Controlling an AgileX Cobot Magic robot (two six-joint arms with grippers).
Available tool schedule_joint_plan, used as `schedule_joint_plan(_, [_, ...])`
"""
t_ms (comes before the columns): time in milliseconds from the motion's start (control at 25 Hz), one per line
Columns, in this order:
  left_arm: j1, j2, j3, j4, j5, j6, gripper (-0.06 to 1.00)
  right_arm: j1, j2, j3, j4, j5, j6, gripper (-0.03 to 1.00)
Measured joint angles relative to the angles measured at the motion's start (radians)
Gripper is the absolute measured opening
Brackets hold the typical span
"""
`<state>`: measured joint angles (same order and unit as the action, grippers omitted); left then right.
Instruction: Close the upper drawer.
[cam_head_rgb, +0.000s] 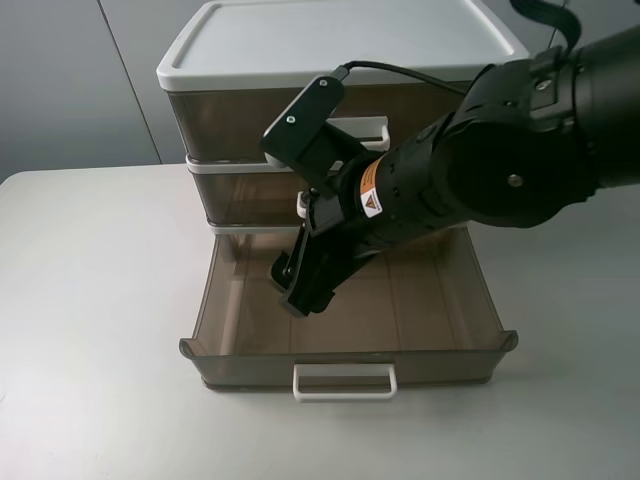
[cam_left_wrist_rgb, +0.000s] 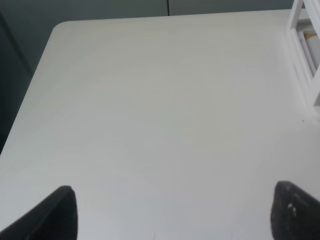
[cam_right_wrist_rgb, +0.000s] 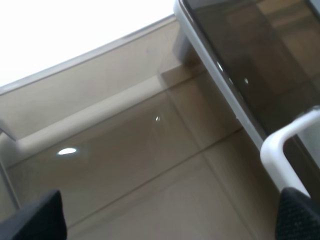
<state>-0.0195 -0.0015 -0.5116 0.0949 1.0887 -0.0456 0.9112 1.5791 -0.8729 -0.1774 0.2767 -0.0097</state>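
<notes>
Lowest drawer is pulled far out, white handle at the front. Right gripper hangs over its inside, fingers spread wide, touching nothing I can see. Upper drawer sits at the top of the cabinet, partly hidden by the right arm; its front looks level with the middle drawer. Left gripper is spread over the white table.

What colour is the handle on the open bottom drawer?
White; the handle shows best in the exterior high view.
</notes>
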Motion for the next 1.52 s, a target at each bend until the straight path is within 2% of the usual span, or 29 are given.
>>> schedule_joint_plan(120, [0.000, 0.000, 0.000, 0.000, 0.000, 0.000, 0.74, 0.029, -0.066, 0.000, 0.031, 0.089, 0.002, 0.63])
schedule_joint_plan(400, [0.000, 0.000, 0.000, 0.000, 0.000, 0.000, 0.74, 0.064, -0.353, 0.024, 0.104, 0.370, 0.002, 0.63])
schedule_joint_plan(880, [0.000, 0.000, 0.000, 0.000, 0.000, 0.000, 0.74, 0.064, -1.011, 0.259, 0.121, 0.693, 0.010, 0.63])
schedule_joint_plan(1160, [0.000, 0.000, 0.000, 0.000, 0.000, 0.000, 0.74, 0.064, -1.309, 0.352, 0.137, 0.798, 0.044, 0.63])
schedule_joint_plan(1400, [0.000, 0.000, 0.000, 0.000, 0.000, 0.000, 0.74, 0.064, -1.418, 0.360, 0.137, 0.810, 0.046, 0.63])
schedule_joint_plan(1520, [0.000, 0.000, 0.000, 0.000, 0.000, 0.000, 0.74, -0.012, -1.420, 0.360, 0.137, 0.810, 0.046, 0.63])
